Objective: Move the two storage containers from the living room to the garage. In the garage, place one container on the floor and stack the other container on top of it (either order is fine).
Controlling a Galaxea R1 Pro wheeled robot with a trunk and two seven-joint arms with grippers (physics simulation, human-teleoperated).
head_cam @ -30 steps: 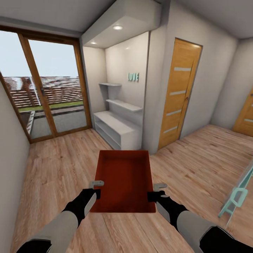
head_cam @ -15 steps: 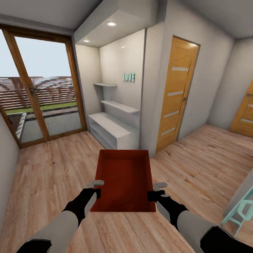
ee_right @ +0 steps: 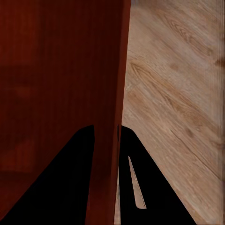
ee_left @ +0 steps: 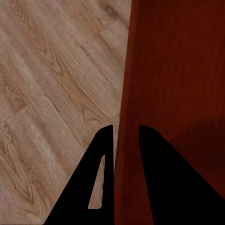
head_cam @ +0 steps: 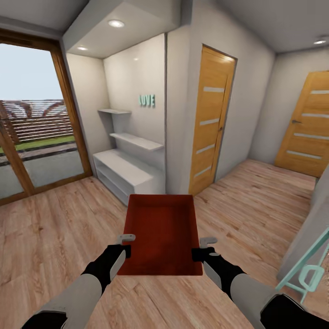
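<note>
- I have the left gripper (head_cam: 126, 243) clenched on the storage container (head_cam: 161, 233) at its left wall.
- My right gripper (head_cam: 204, 247) grasps its right wall, above wood-plank floor (head_cam: 59, 219).

Both arms reach forward from the robot's trunk, elbows low, forearms angling in toward the storage container (head_cam: 160, 235) held between them. The left gripper (head_cam: 124, 244) clamps the container's left wall about midway along it, one finger (ee_left: 101, 187) outside the wall, the other inside. The right gripper (head_cam: 204, 246) mirrors it on the container's right wall, fingers (ee_right: 133, 187) pinching that thin side. Wrists sit level, black cuffs just outside the container's side walls.
</note>
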